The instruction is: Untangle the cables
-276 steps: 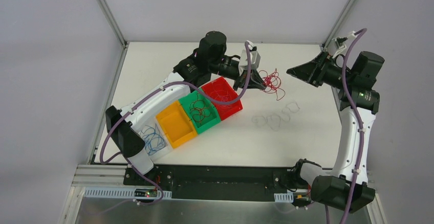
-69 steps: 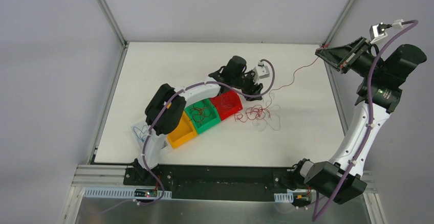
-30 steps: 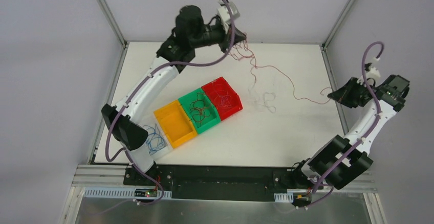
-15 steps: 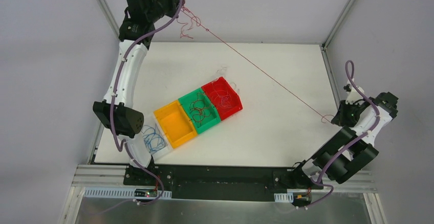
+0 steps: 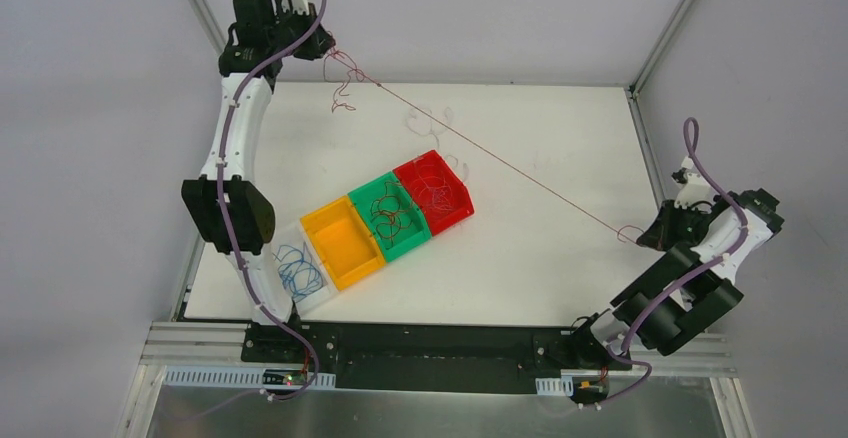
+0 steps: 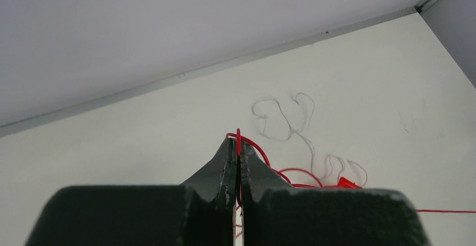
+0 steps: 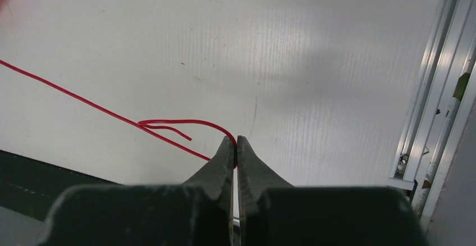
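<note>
Left pincer (image 5: 327, 50), upper left: clamped tight on red cable (image 5: 500, 163). Right pincer (image 5: 648, 235), right edge: pinched closed on same cable's other end. Stretched taut, diagonally across frame, above tabletop (image 5: 560, 268). White cable (image 6: 280, 119) loose on tabletop, upper centre. Blue cable (image 5: 295, 270) coiled in clear bin (image 5: 322, 293), lower left.

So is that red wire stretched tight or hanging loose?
Tight: the red wire runs straight from the left claw to the right claw.
</note>
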Available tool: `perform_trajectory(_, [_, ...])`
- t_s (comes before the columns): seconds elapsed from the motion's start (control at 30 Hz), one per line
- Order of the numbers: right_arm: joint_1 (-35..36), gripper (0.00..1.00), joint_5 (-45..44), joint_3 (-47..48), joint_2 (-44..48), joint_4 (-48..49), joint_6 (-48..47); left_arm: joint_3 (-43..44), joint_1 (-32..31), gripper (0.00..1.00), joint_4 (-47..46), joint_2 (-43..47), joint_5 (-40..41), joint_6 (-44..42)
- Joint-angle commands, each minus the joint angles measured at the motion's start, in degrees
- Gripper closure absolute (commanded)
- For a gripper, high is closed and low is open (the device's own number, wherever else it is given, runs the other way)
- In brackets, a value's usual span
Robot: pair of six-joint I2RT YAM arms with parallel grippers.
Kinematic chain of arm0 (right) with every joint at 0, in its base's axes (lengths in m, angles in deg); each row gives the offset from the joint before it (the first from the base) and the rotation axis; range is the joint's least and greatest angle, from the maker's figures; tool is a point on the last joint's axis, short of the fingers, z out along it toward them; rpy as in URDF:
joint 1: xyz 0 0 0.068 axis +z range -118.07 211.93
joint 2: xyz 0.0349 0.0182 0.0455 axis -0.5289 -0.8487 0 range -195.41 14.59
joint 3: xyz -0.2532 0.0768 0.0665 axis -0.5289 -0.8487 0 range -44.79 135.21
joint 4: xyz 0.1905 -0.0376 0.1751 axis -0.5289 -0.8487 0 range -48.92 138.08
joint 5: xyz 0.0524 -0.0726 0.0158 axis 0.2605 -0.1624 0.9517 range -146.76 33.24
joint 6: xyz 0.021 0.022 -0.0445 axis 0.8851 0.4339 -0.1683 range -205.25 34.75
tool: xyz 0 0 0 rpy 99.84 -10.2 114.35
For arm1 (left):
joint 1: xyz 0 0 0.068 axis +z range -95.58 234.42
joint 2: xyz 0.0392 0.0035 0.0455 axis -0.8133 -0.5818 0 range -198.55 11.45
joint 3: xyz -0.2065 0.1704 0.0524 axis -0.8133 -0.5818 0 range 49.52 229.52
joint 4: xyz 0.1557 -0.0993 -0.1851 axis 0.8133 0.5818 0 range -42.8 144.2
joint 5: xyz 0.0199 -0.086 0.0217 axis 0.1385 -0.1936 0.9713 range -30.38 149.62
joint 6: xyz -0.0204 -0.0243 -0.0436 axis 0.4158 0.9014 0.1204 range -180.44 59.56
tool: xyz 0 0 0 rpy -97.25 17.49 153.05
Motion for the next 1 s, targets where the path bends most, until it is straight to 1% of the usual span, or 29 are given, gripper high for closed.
perform_trajectory(0.0, [-3.99,1.00,-6.69,6.59,-1.26,-1.41,-6.32,-1.58,7.89,1.00,-7.78,2.57,-1.98,0.30])
perform_trajectory(0.07, [-3.20,1.00,0.12,11.51,-2.18,-10.85,-6.94,-2.96,6.74,1.00,-8.01,4.06,-11.98,6.13])
perform_trajectory(0.1, [-1.93,1.00,3.11,14.10,-2.50,-15.49,-7.28,-3.53,4.58,1.00,-8.01,5.04,-15.18,8.70])
perform_trajectory(0.17, [1.82,1.00,7.51,17.78,-2.72,-22.30,-7.40,-6.07,0.62,1.00,-8.58,7.24,-18.27,12.79])
perform_trajectory(0.2, [3.92,1.00,8.99,19.27,-2.71,-24.02,-6.91,-7.38,-2.50,1.00,-9.03,8.25,-19.79,14.15])
perform_trajectory(0.23, [6.30,0.95,10.01,19.92,-2.43,-24.42,-5.58,-8.53,-5.02,1.00,-9.58,9.03,-20.06,15.81])
perform_trajectory(0.37, [13.01,0.45,14.69,22.54,-1.03,-24.17,-1.31,-11.10,-13.62,1.00,-14.36,9.91,-19.37,22.80])
perform_trajectory(0.43, [15.92,0.30,17.54,23.72,0.08,-22.85,1.63,-11.02,-17.18,1.00,-17.61,8.92,-18.26,27.22])
perform_trajectory(0.47, [17.73,0.26,19.14,24.01,0.99,-21.77,3.16,-11.06,-18.97,1.00,-19.50,8.35,-18.05,29.31])
perform_trajectory(0.5, [19.12,0.23,20.85,23.94,1.97,-20.23,4.86,-10.79,-20.68,1.00,-21.33,7.46,-17.97,30.72])
perform_trajectory(0.57, [22.13,0.19,23.62,22.66,4.39,-13.37,10.64,-9.52,-24.39,1.00,-24.00,5.76,-17.70,33.13])
perform_trajectory(0.63, [25.47,0.18,25.22,20.23,7.50,-4.89,18.08,-7.19,-27.08,1.00,-24.75,3.75,-17.80,35.51])
perform_trajectory(0.7, [29.05,0.18,26.29,15.82,11.04,6.50,26.41,-4.80,-29.36,1.00,-25.22,1.90,-18.15,37.37])
perform_trajectory(0.8, [35.57,0.18,23.61,8.48,16.55,25.53,39.02,-1.47,-32.00,1.00,-25.68,-0.36,-17.83,39.82])
perform_trajectory(0.87, [40.30,0.19,20.26,4.49,18.86,35.24,42.83,-0.17,-33.27,1.00,-26.14,-1.34,-17.72,40.97])
perform_trajectory(0.9, [42.56,0.20,18.47,3.31,19.21,37.86,43.40,0.23,-33.86,1.00,-26.31,-1.70,-17.66,41.42])
perform_trajectory(0.97, [46.69,0.22,15.92,2.73,18.15,40.15,43.38,0.63,-34.66,1.00,-26.61,-2.12,-17.55,42.31])
